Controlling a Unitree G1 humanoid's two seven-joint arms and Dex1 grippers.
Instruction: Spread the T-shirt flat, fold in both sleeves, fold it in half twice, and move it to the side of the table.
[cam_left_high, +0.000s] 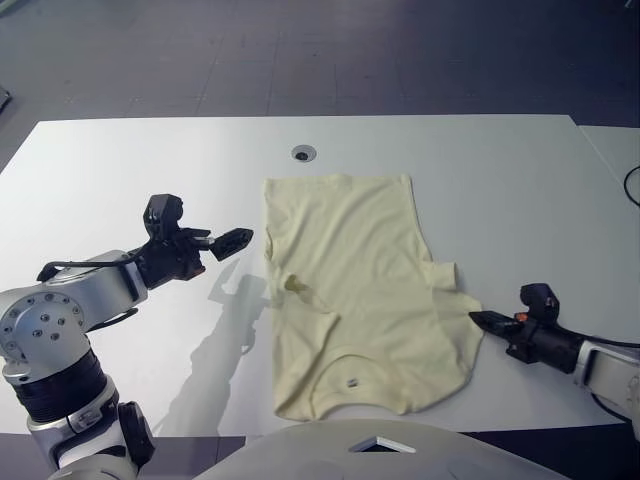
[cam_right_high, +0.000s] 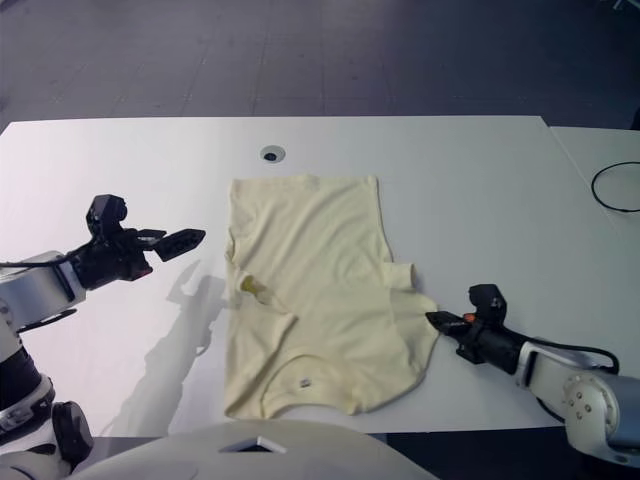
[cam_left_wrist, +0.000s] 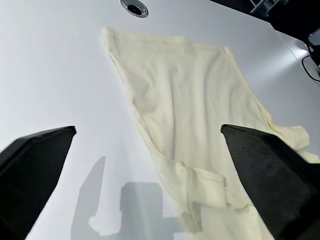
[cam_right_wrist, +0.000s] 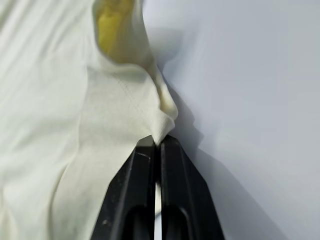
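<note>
- The T-shirt (cam_left_high: 350, 290) lies mostly flat near the middle of the white surface (cam_left_high: 120, 170). Its collar is toward the robot and its hem toward the round cable hole (cam_left_high: 303, 153). Its left edge looks turned in, with a small bunched fold there.
- The right tool (cam_left_high: 474, 318) sits low at the shirt's right edge, near the shoulder. Its fingers are pressed together with a thin nip of fabric between them, as the right wrist view shows.
- The left tool (cam_left_high: 232, 241) hovers above bare surface just beside the shirt's left edge, fingers spread wide, holding nothing.
- The right sleeve (cam_left_high: 446, 274) sticks out, not yet folded in.
- Risk: the nip takes only the very edge of the cloth — a quick lift could let it slip free and leave the fold short.
- Risk: nothing pins the other side, so dragging the pinched edge across may pull the whole shirt sideways or wrinkle the body instead of folding it.
- Risk: the bunched left fold could open if the cloth shifts.
</note>
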